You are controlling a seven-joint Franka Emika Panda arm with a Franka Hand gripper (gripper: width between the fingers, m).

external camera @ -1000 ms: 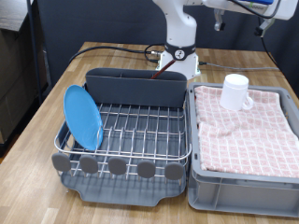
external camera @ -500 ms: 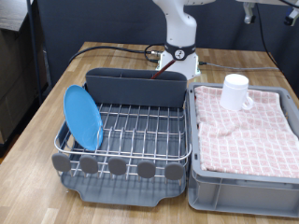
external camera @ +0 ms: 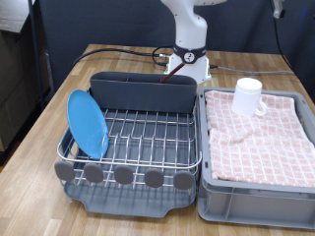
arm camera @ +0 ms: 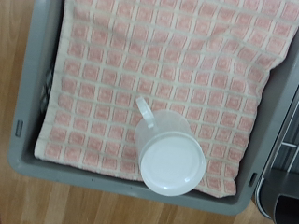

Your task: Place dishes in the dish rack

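The gripper [external camera: 279, 8] is now almost out of the exterior view, only a dark bit shows at the top edge near the right corner. One sec ago it hung lower and more to the left, around the top middle-right; half a sec ago it was already further right. So the arm has travelled up and to the right, to stand high above the grey crate [external camera: 258, 185]. The fingers are released, and nothing is seen held.

Wrist view agrees w/ this: it looks straight down on the white mug [arm camera: 169, 155], which stands upside down on the pink checked cloth [arm camera: 168, 65] inside the crate, handle sticking out to one side. In the exterior view the mug [external camera: 249, 96] sits at the crate's far end, same place as in both earlier frames, so it is untouched.

The light-blue plate [external camera: 88, 123] leans on edge in the dish rack [external camera: 138, 138], at the exterior view's left, unchanged also. So 1 dish seems done, and the mug is the thing nearest under the gripper. No wooden spoon is visible in either view.
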